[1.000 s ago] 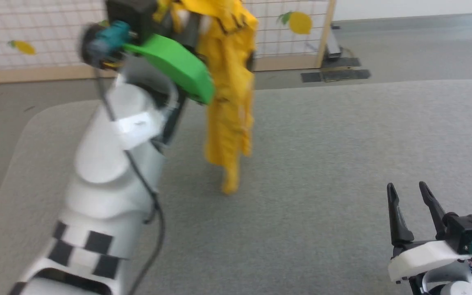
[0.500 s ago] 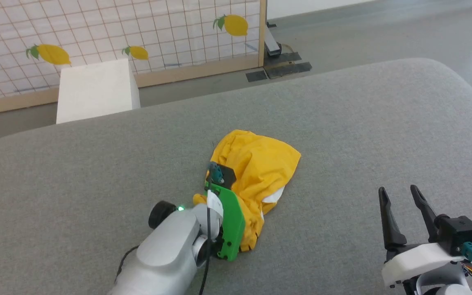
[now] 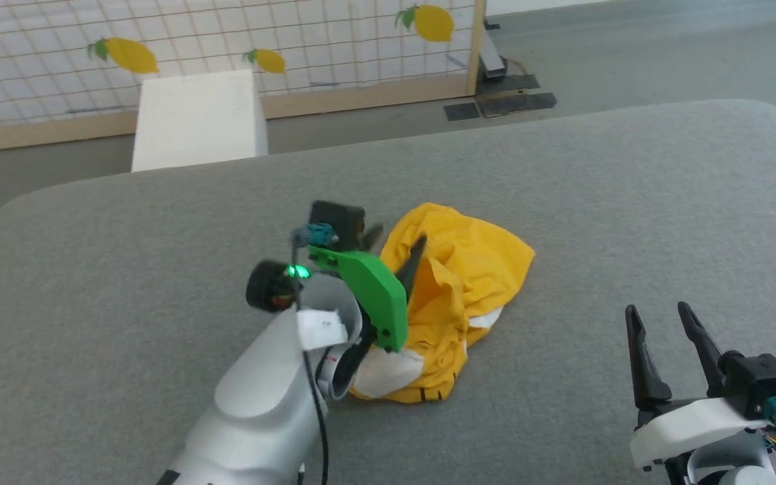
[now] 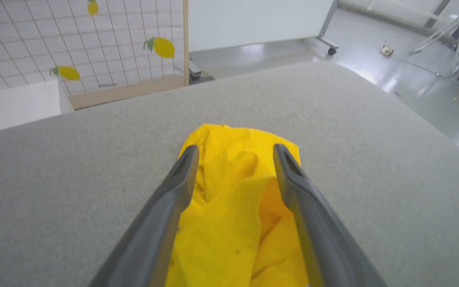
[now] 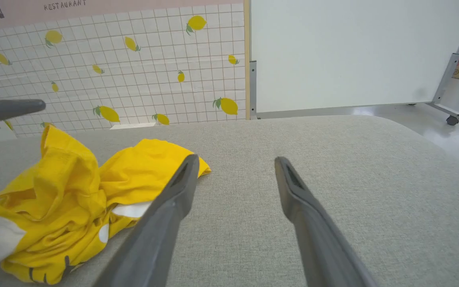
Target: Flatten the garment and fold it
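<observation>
The garment (image 3: pixel 459 289), a bright yellow T-shirt with white patches and black marks, lies crumpled in a heap mid-table. My left gripper (image 3: pixel 393 248) hovers just over the heap's left side, open, its fingers spread with nothing pinched. In the left wrist view the garment (image 4: pixel 233 207) lies below and between the left gripper (image 4: pixel 236 148). My right gripper (image 3: pixel 657 311) stands open over bare table at the lower right, well apart from the cloth. The right wrist view has the right gripper (image 5: pixel 237 159) empty and the garment (image 5: pixel 74 191) to its left.
The grey padded table (image 3: pixel 630 202) has rounded corners and free room all round the heap. Beyond its far edge stand a white box (image 3: pixel 196 121) and a lemon-print grid screen (image 3: pixel 294 34). A white rolling board (image 5: pixel 353 52) stands on the floor behind.
One second ago my left gripper held the garment hanging high. It then lowered it onto the table and has now opened and drawn back a little. The head camera shifted too.
</observation>
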